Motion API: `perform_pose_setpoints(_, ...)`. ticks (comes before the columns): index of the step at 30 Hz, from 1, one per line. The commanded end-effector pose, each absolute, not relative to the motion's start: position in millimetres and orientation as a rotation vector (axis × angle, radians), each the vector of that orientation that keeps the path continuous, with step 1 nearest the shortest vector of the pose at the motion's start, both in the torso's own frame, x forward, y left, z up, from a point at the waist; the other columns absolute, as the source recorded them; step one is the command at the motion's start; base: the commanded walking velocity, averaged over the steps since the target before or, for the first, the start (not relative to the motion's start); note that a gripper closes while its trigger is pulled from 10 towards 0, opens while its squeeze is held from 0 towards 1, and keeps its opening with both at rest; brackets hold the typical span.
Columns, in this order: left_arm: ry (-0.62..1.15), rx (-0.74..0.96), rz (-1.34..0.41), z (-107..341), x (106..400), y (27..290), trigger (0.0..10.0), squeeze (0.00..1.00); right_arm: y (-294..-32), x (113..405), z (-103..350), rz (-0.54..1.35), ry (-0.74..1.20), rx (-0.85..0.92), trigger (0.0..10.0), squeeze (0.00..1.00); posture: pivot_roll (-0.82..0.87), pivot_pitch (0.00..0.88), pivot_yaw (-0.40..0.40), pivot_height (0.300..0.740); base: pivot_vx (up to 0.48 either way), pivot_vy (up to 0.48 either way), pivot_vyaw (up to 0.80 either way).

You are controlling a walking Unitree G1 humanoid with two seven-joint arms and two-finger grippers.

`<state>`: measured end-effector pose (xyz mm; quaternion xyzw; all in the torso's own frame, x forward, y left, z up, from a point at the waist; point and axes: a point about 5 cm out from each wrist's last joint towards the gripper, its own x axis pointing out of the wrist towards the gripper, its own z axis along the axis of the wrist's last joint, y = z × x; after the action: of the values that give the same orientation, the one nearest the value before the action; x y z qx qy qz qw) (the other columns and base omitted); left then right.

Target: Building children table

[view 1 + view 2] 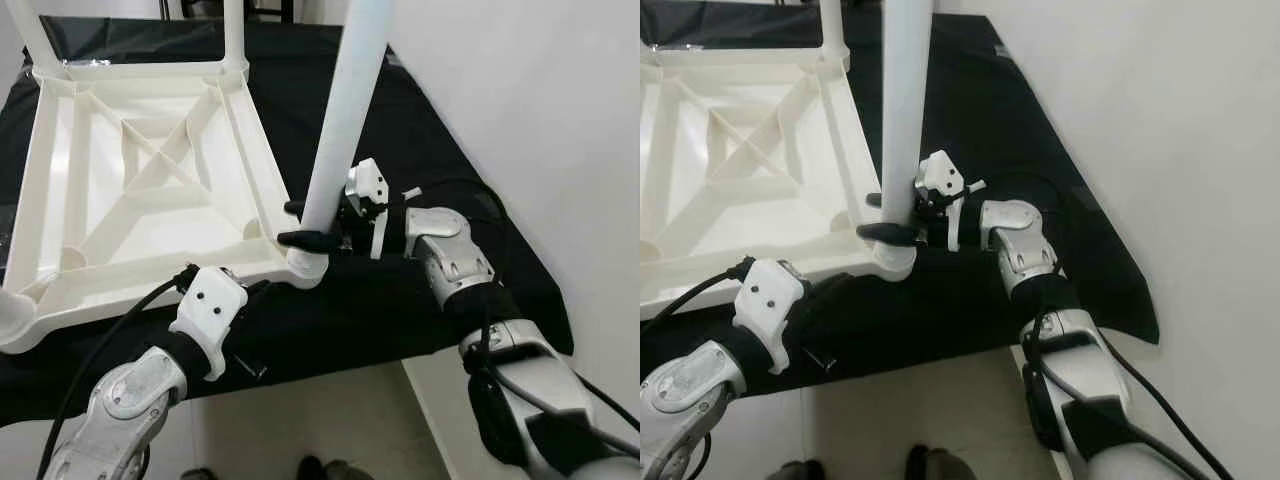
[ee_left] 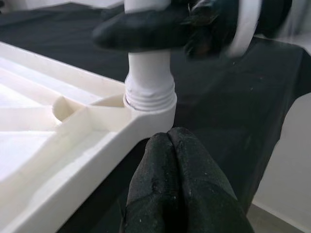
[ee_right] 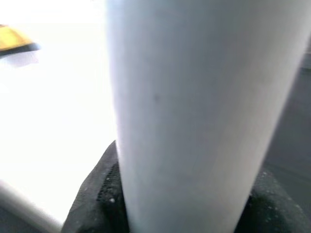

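The white table top [image 1: 150, 170] lies upside down on the black cloth [image 1: 420, 150], its ribbed underside facing up and taking the ten-to-nine o'clock side of the head view. At its near right corner sits a round socket [image 2: 150, 109], and a white leg [image 1: 345, 120] stands in it, rising slightly tilted toward one o'clock. Threads show at the leg's foot, just above the socket rim.

The right hand [image 1: 312, 224] comes in from three o'clock and is clamped round that leg low down, one black finger [image 1: 308, 239] wrapping the front just above the socket, the other behind. From the right wrist camera, the leg is a pale column pressed close between the dark pads.

The left hand [image 2: 170, 145] sits at eight o'clock of that corner, under the table top's near edge, its two black fingers pressed together with nothing between them, tips just beside the socket; whether they touch it is hard to tell.

Two more legs [image 1: 235, 30] stand at the far corners. A white wall [image 1: 540, 120] runs along the right, pale floor [image 1: 330, 420] below the cloth's edge.
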<state>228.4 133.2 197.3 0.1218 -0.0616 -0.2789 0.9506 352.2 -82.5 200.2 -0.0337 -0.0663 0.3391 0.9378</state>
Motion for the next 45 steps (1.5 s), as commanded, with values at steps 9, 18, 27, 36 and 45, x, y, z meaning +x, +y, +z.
perform_pose_setpoints(9, -0.094, 0.215, -0.645, 187, 225, 119, 10.0, 0.00, -99, 335, 148, 0.590, 0.098, -0.169, 0.0, 0.00, 0.06, 0.234, -0.168, 0.740, 0.000, 0.000, 0.00)
perform_pose_setpoints(18, -0.108, 0.228, -0.600, 192, 229, 128, 10.0, 0.00, -75, 332, 182, 0.878, 0.025, -0.100, 10.0, 1.00, 0.07, 0.229, -0.167, 0.740, 0.000, 0.000, 0.00)
perform_pose_setpoints(27, -0.104, 0.239, -0.594, 191, 228, 128, 10.0, 0.00, -78, 339, 219, 1.350, -0.098, -0.302, 10.0, 0.00, 0.10, 0.232, -0.169, 0.740, 0.000, 0.000, 0.00)
perform_pose_setpoints(36, -0.093, 0.262, -0.585, 190, 226, 132, 10.0, 0.00, -80, 354, 231, 1.502, -0.059, -0.312, 8.4, 0.00, 0.14, 0.238, -0.170, 0.740, 0.000, 0.000, 0.00)
perform_pose_setpoints(45, -0.090, 0.272, -0.576, 191, 225, 134, 10.0, 0.00, -85, 367, 239, 1.505, -0.057, -0.289, 0.0, 0.00, 0.15, 0.243, -0.175, 0.740, 0.000, 0.000, 0.00)
